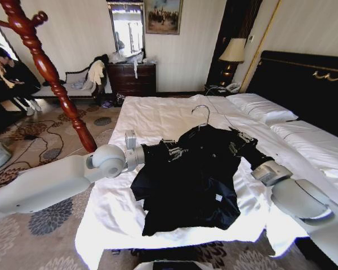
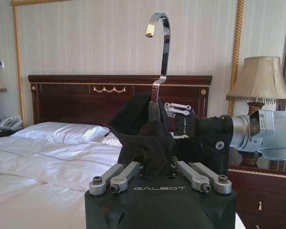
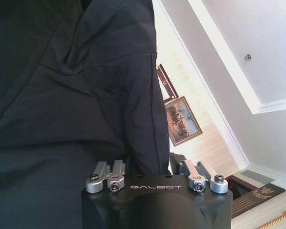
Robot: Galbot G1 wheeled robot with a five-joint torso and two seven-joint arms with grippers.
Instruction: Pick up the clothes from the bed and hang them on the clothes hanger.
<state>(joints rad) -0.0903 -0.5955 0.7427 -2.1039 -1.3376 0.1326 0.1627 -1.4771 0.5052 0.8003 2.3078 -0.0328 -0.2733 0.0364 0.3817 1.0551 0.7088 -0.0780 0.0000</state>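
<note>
Your jacket [image 1: 186, 180] is off the bed [image 1: 158, 118], already on the hanger [image 1: 201, 115]. Left gripper [image 1: 168, 149] clamps a shoulder beside the hook, right gripper is letting go of the other. Left to do, by my judgement: carrying it to a hanging spot.

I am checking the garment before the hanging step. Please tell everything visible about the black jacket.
The black jacket is slightly shiny fabric with metal snaps and a small white tag near its lower edge. It is held spread above the bed, already on the clothes hanger, whose silver hook rises from the collar. The left pincer grips one shoulder, the right pincer is letting go of the other.
</note>
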